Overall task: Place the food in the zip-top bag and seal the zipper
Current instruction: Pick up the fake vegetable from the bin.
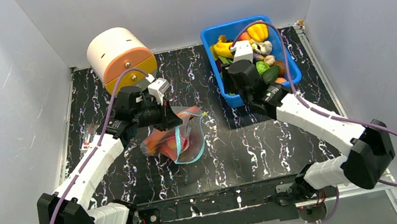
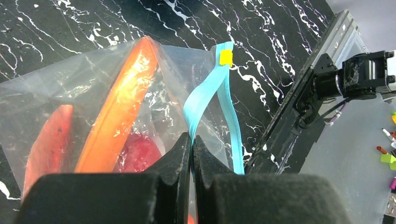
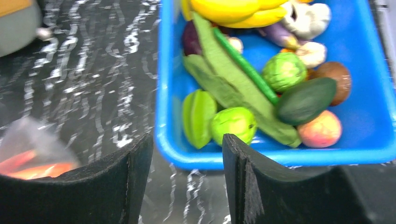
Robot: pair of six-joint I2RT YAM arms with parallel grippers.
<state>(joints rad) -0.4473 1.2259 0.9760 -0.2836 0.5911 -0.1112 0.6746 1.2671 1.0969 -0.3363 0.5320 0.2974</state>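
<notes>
You are partway through the loading. The zip-top bag [image 1: 179, 140] is lying on the tabletop [image 1: 241, 160] at centre left. Some food [image 2: 119, 107] is already sitting inside it: a long orange piece with red pieces beside it.

Your left end effector [image 2: 192, 142] is pinching the zipper [image 2: 208, 88], fingers together on the teal strip at the bag's mouth. The strip's two sides are standing apart, so the mouth is unsealed. The yellow slider [image 2: 226, 58] is sitting at the end of the strip away from your grip.

Your right end effector [image 3: 187, 144] is hanging with its fingers apart and nothing between them, over the near left rim of the blue bin [image 3: 161, 93] at the far right of the tabletop. Many pieces are waiting in that bin, so I judge that more loading is left, and then the whole sealing.
</notes>
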